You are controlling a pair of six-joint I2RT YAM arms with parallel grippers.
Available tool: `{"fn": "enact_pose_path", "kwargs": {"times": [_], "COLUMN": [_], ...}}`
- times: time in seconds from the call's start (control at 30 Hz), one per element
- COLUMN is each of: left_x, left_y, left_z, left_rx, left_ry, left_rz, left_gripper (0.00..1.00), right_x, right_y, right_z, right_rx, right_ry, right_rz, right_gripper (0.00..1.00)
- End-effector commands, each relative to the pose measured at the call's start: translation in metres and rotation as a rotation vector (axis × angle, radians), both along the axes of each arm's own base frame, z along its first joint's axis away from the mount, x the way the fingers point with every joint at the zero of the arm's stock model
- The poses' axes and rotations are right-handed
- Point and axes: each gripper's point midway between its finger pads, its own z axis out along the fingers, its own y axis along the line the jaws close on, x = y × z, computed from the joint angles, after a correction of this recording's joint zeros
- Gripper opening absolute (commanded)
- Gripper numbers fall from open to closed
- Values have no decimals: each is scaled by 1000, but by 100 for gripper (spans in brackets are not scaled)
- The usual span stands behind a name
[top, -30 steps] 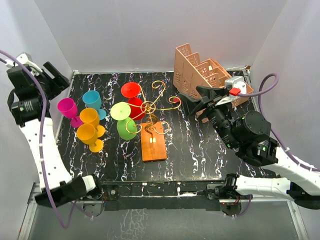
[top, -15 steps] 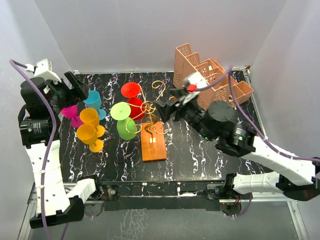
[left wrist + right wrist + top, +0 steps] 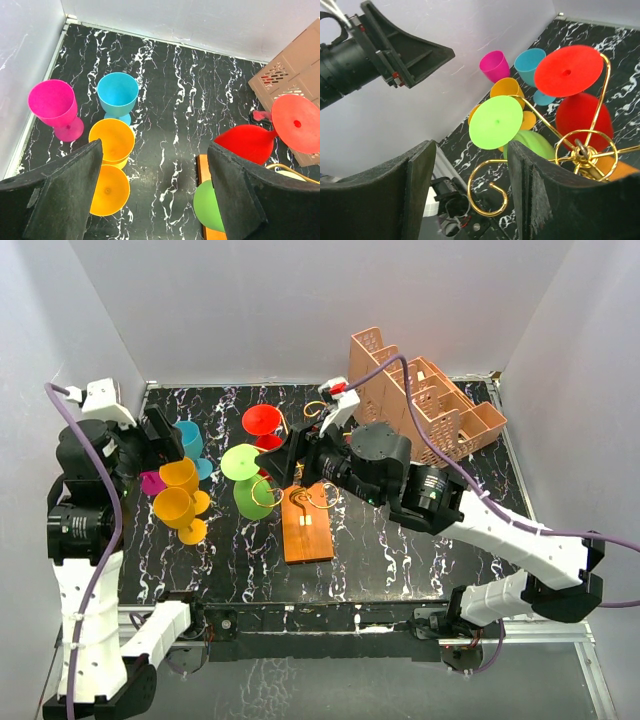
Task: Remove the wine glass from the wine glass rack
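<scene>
The green glass [image 3: 496, 122] and the red glass [image 3: 568, 63] hang foot up, bowl down on the gold wire rack [image 3: 580, 150], which stands mid-table on an orange base [image 3: 305, 523]. The right arm is stretched left over the rack, its gripper [image 3: 470, 145] spread wide, the green foot framed between the fingers. The left arm stands tall at the left edge, its gripper [image 3: 155, 145] also spread, above the pink [image 3: 52, 102], blue [image 3: 117, 92] and orange glasses [image 3: 111, 142] standing upright on the table [image 3: 175, 100]
</scene>
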Motion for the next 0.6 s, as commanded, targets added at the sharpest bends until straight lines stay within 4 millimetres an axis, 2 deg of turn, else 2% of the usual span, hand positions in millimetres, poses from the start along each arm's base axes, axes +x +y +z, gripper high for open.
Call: {"fn": "enact_pose_path", "kwargs": {"times": [0.0,0.27,0.57], "left_x": [-6,-15,-23], "left_y": [5,-1,1], "left_z": [9,9,8], "left_rx": [46,64,93], "left_ry": [-48,-64,-78], "left_rz": [18,-11,-7], "left_gripper": [85,97,97], "right_x": [-5,13,25], "right_y": [4,17,24], "right_z": [14,-21,-35], "right_rx": [99,-35,-86], "right_ry": [90,149,153], "right_rz": [-4,-79,-127], "right_gripper": [62,59,57]}}
